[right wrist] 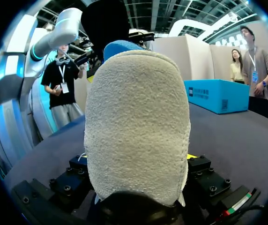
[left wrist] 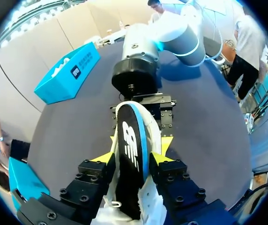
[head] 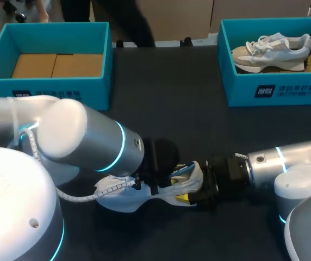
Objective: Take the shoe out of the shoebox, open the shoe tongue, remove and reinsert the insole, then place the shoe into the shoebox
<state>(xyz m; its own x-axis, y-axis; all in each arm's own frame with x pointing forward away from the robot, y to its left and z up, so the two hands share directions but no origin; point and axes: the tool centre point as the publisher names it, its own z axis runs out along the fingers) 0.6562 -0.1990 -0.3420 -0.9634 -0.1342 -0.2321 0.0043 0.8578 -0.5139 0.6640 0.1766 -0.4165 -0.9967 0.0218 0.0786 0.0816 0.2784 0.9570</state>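
A white shoe (head: 122,199) lies low over the dark table near its front edge, held between both grippers. My left gripper (left wrist: 133,157) is shut on the shoe's sides. The black insole (left wrist: 130,140) with a blue edge stands up out of the shoe between its yellow tips. In the head view the left gripper (head: 169,187) is mostly hidden under its arm. From the opposite end my right gripper (head: 196,187) is shut on the shoe (right wrist: 136,117), whose beige fuzzy end fills the right wrist view. The right gripper (left wrist: 139,139) shows just to the right of the left one.
A teal shoebox (head: 52,84) with a bare cardboard floor stands at the back left. Another teal shoebox (head: 278,89) at the back right holds a second pale shoe (head: 272,50). Dark tabletop lies between the boxes and the grippers.
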